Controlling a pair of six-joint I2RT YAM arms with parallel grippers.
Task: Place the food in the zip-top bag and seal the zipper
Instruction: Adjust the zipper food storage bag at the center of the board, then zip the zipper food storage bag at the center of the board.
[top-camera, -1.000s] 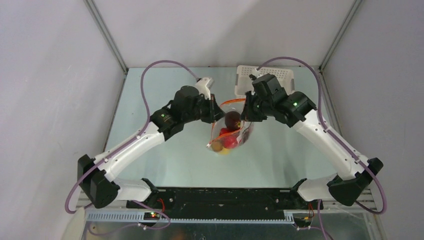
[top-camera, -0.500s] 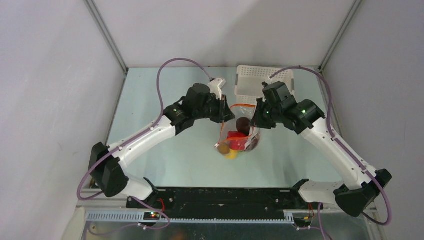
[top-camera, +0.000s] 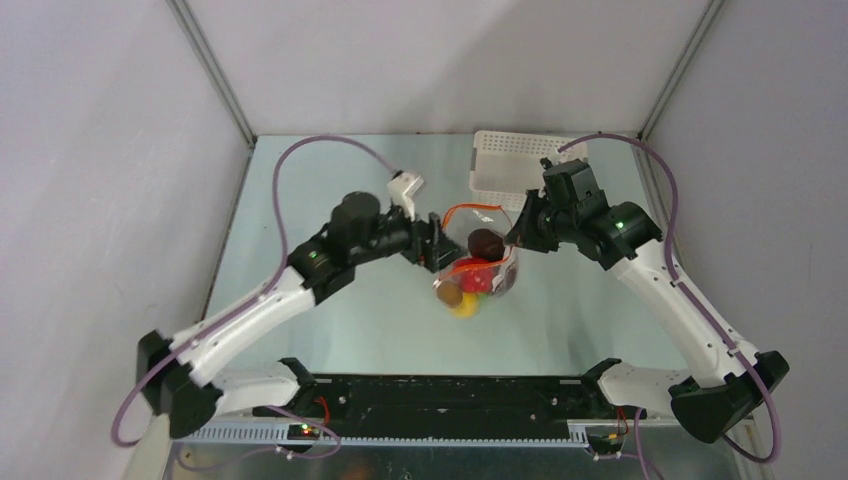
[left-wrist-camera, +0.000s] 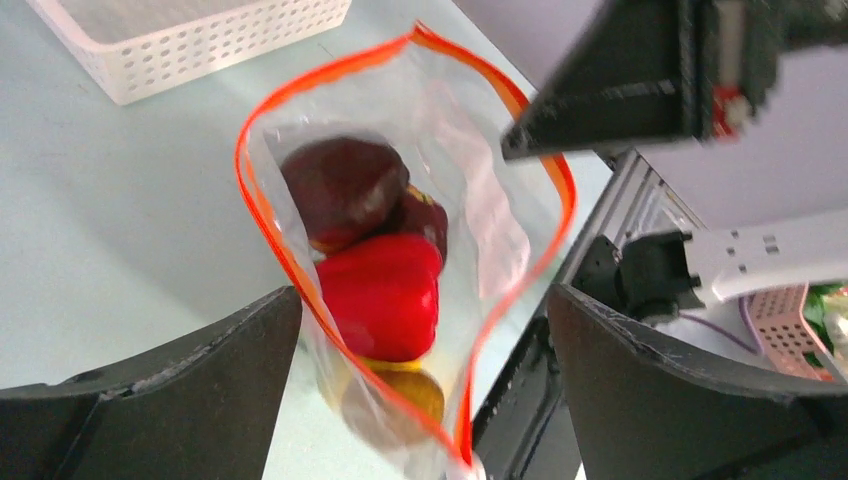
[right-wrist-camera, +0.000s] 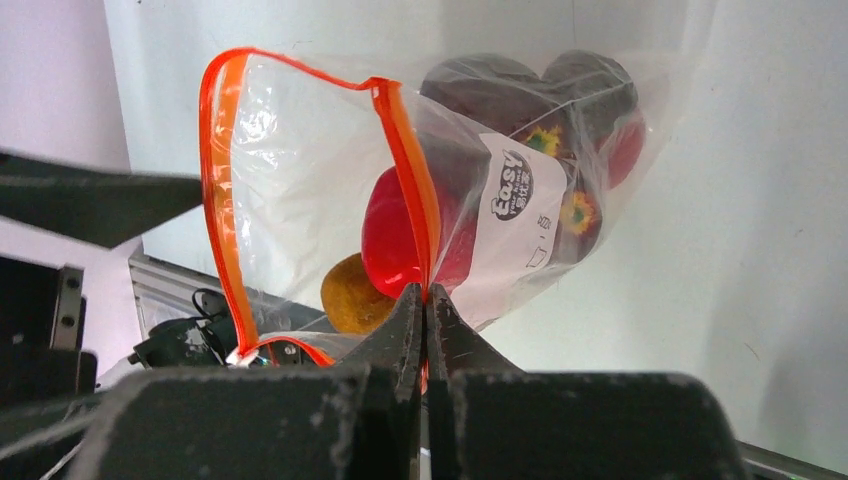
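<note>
The food (left-wrist-camera: 385, 300) sat inside the gaping zip-top bag (top-camera: 478, 268) at mid-surface. The right gripper's (right-wrist-camera: 427, 300) fingers were clamped on the zipper (right-wrist-camera: 405, 140); the left gripper's (left-wrist-camera: 422, 300) fingers stood wide apart at the mouth. Sealing probably required pressing both strips together, then sliding along. A white perforated basket (top-camera: 510, 160) stood at the far edge of the pale green surface (top-camera: 330, 180), between plain grey walls (top-camera: 450, 60).

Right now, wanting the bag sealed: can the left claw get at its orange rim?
Probably yes: the left claw is open, the orange rim lies just ahead between its fingers, unblocked; the right claw pinches another part.
</note>
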